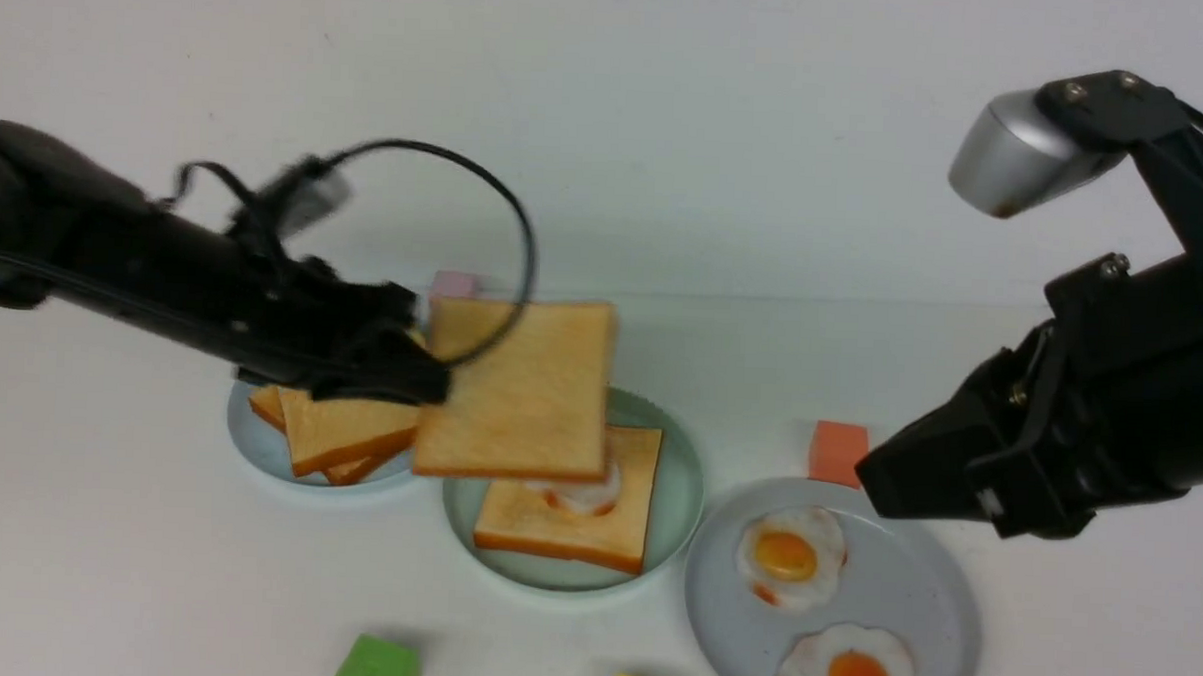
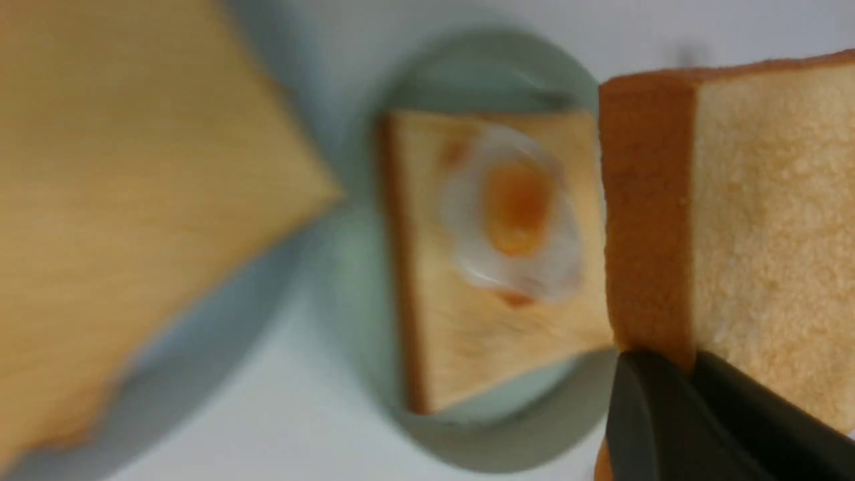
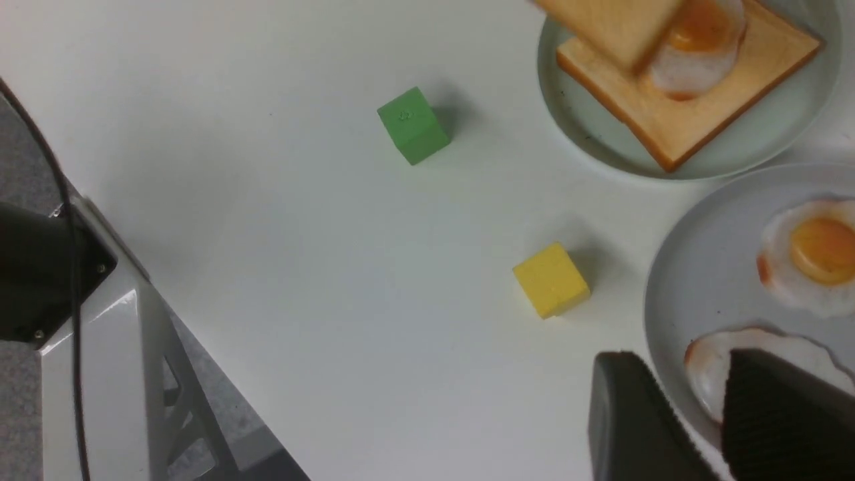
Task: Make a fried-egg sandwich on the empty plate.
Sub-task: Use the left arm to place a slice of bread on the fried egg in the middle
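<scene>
At the left, the left gripper [image 1: 438, 380] has its jaws closed on one toast slice [image 1: 520, 390], pinching it near its edge. This slice is square, so it has no clear long axis; its broad golden face is turned to the front camera, and its orange crust runs along the bottom edge. It hangs from the jaws, extending to the right of them, above the mint-green plate [image 1: 679, 481].

On this plate lies the lower toast slice [image 1: 628, 499], flat, slightly turned, golden with orange crust. The fried egg [image 2: 518, 207] rests on it, white with an orange yolk.

At the right, the right gripper [image 1: 921, 489] is near the grey plate [image 1: 928, 590], with its jaws spread and nothing between them.
</scene>
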Controlling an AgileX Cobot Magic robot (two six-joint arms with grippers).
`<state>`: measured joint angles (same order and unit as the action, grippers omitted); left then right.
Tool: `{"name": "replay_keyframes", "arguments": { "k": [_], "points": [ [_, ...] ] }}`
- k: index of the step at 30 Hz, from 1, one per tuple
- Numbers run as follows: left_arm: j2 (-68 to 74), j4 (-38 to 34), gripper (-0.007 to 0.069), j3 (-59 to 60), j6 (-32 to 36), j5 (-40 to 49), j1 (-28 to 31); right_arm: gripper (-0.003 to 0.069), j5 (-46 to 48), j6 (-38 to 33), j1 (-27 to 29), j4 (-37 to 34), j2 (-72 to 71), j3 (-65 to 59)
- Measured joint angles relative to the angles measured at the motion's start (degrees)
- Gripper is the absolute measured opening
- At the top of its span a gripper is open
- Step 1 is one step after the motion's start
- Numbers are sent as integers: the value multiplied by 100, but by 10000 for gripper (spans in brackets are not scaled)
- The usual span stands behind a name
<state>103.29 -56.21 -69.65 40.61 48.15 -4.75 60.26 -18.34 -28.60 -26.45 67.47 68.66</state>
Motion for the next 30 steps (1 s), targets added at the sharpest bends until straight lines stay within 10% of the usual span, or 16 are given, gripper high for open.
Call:
{"name": "replay_keyframes", "arguments": {
  "k": [30],
  "points": [
    [820,319,7,-221,-104,-939,-619,238,380,155,0,-26,0,0]
  ]
}}
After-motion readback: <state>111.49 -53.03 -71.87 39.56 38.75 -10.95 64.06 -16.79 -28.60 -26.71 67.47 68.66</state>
